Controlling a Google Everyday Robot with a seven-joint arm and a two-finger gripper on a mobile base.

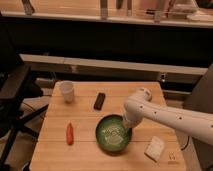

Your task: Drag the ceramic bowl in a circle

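At right rim of round, glossy green ceramic bowl (110, 137), front-centre of wooden table (85, 156): my gripper (126, 127), arm entering from right. Bowl lay just left of gripper. Gripper state (open, or clamped on rim) could not be told.

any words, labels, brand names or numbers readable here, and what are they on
None readable.
A dark mark on the table's near right corner: too small to read.
The ceramic bowl and white cup: no lettering visible.
The gripper, at the bowl's right rim: none visible either.
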